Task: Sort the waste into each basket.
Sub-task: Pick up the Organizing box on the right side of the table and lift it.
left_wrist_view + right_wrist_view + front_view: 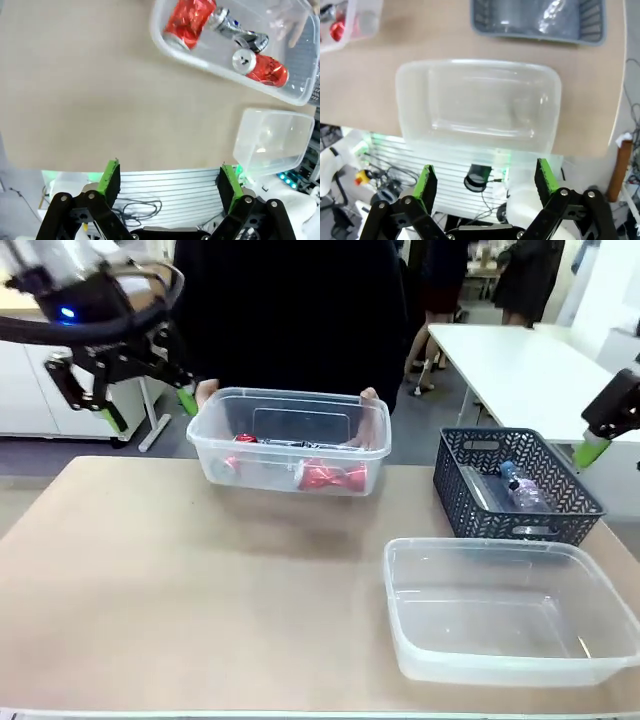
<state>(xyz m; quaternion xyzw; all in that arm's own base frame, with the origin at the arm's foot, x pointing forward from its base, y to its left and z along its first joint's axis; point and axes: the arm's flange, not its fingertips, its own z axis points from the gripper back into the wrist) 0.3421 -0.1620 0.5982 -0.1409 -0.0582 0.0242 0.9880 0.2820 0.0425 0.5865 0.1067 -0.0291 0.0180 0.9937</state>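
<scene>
Left gripper (170, 180): green pads wide apart, nothing between them, raised over the far-left part of the table (200, 580), whose top is matte and tan.

Right gripper (485, 182): jaws likewise apart and empty, looking down on the near tub (402, 552). This is clear plastic, rectangular with rounded corners and a rolled rim, and has nothing in it.

Far tub (203, 435), same make, is gripped at both ends by a person's hands (206, 390). I cannot tell whether it rests on the table. Inside it are two crumpled red cans (190, 20) and one dented silver can (237, 30).

A crinkled clear bottle (525, 492) lies in the dark grey lattice basket (480, 515), just behind the near tub.
</scene>
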